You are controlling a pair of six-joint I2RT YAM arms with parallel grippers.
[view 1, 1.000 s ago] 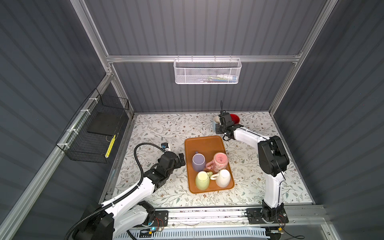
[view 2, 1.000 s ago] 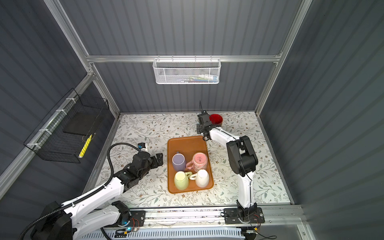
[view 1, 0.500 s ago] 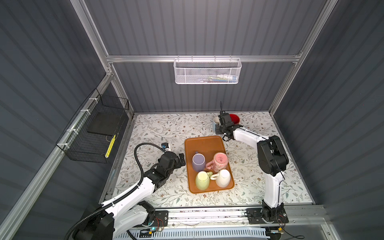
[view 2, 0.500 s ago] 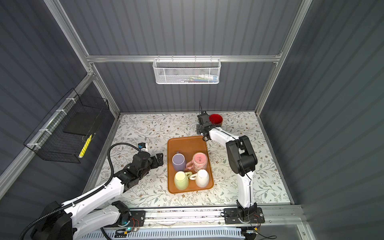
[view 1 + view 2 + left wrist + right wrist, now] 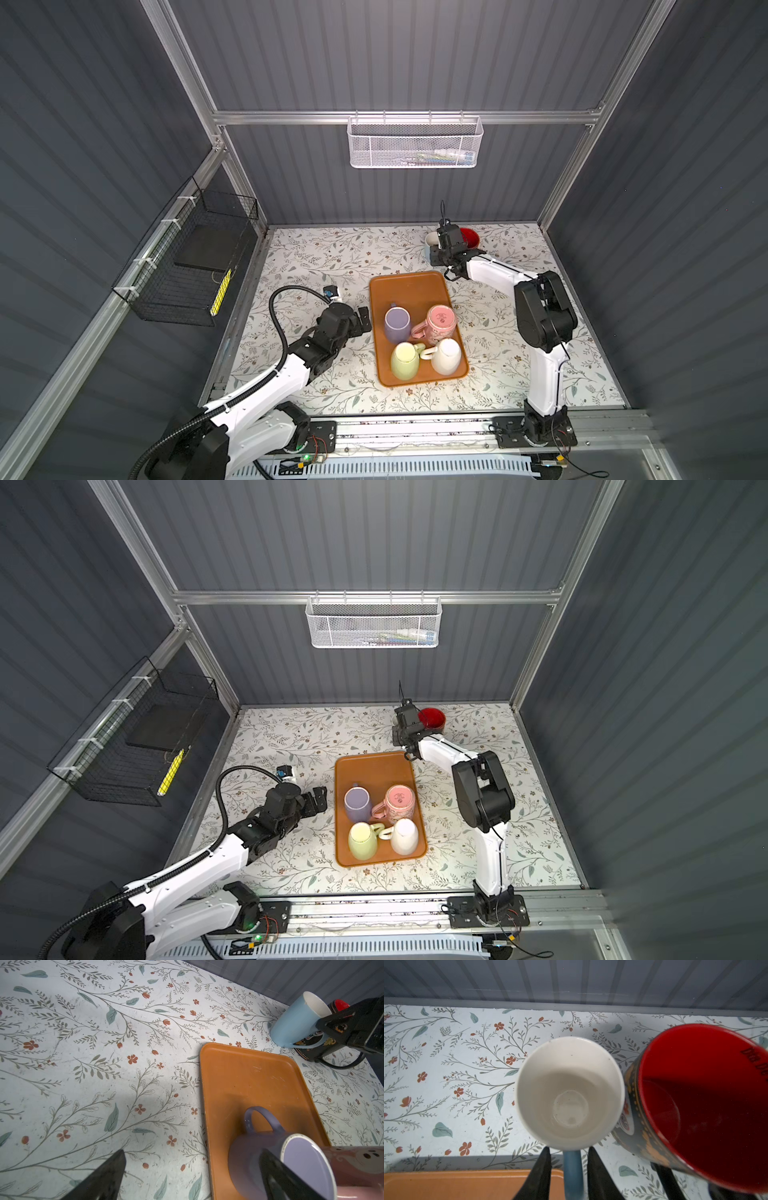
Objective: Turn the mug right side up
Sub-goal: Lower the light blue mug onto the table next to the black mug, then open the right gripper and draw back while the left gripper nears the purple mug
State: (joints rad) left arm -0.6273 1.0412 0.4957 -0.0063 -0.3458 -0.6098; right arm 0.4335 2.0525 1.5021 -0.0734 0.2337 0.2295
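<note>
The blue mug [image 5: 569, 1093] stands mouth-up at the back of the counter [image 5: 446, 1084], close beside a dark red-lined mug [image 5: 695, 1105]. Its handle [image 5: 572, 1172] points toward the front, into the right pincer [image 5: 569, 1150], whose jaws stand slightly apart on either side of it, clamping nothing. The left pincer [image 5: 193, 1154] gapes wide, well apart by the tray [image 5: 249, 1076].

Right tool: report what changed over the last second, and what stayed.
No visible move: the right tool stays at the upright blue mug, its jaws now clear of the handle; earlier views are too small to show the grip. Left tool, tray and its four mugs unchanged.
</note>
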